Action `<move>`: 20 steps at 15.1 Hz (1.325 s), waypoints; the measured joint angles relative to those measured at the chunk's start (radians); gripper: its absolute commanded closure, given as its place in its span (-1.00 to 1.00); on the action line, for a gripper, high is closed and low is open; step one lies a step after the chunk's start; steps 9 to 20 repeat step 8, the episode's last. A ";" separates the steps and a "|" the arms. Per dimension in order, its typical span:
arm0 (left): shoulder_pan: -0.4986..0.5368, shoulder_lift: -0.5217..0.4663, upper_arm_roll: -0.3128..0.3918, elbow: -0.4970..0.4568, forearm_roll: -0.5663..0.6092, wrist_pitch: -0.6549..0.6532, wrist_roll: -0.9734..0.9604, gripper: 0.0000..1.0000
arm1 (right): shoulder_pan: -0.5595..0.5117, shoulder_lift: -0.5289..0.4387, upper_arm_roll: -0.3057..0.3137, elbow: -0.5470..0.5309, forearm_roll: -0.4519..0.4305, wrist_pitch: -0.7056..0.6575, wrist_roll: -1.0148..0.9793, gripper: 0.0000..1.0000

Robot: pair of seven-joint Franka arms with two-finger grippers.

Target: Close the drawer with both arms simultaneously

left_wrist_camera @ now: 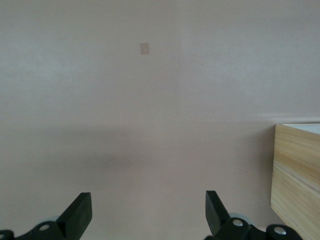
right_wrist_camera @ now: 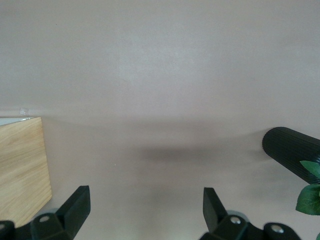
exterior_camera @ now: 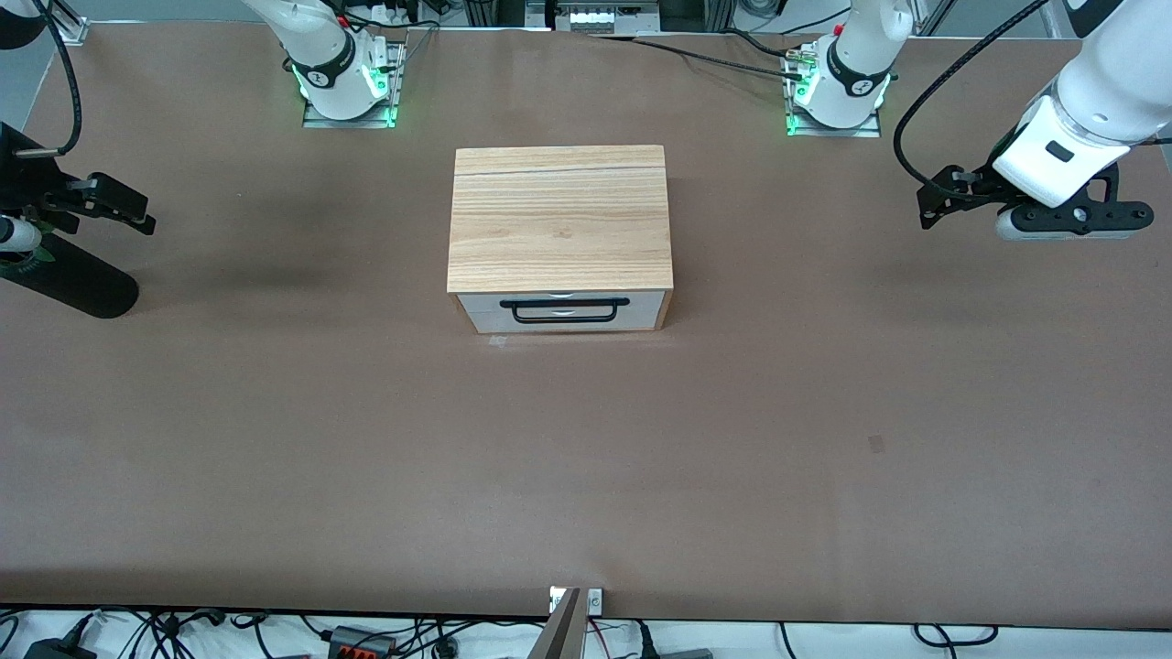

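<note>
The light-wood box cabinet stands mid-table. Its drawer, with white front panel and thin black bar handle, faces the front camera and sits in line with the cabinet's front frame; no wood inside shows. My left gripper hangs open and empty over bare table toward the left arm's end, apart from the cabinet. Its open fingers show in the left wrist view. My right gripper hangs open and empty toward the right arm's end; the right wrist view shows the cabinet's side.
A black ribbed cylinder lies on the table under the right gripper, with green leaves beside it. A small tape patch marks the brown table. Cables run along the table's near edge.
</note>
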 measured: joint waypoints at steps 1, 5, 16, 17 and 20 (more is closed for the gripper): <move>0.007 0.001 0.002 0.000 -0.004 0.000 0.009 -1.00 | 0.000 0.000 0.000 0.000 0.000 -0.001 0.001 -1.00; 0.018 0.002 0.003 0.000 -0.015 -0.006 0.024 -1.00 | 0.000 0.000 -0.002 0.000 0.000 -0.003 0.003 -1.00; 0.018 0.004 0.003 0.000 -0.028 -0.009 0.025 -1.00 | -0.001 0.002 -0.005 0.000 0.000 -0.005 0.004 -1.00; 0.018 0.004 0.003 0.000 -0.028 -0.009 0.025 -1.00 | -0.001 0.002 -0.005 0.000 0.000 -0.005 0.004 -1.00; 0.018 0.004 0.003 0.000 -0.028 -0.009 0.025 -1.00 | -0.001 0.002 -0.005 0.000 0.000 -0.005 0.004 -1.00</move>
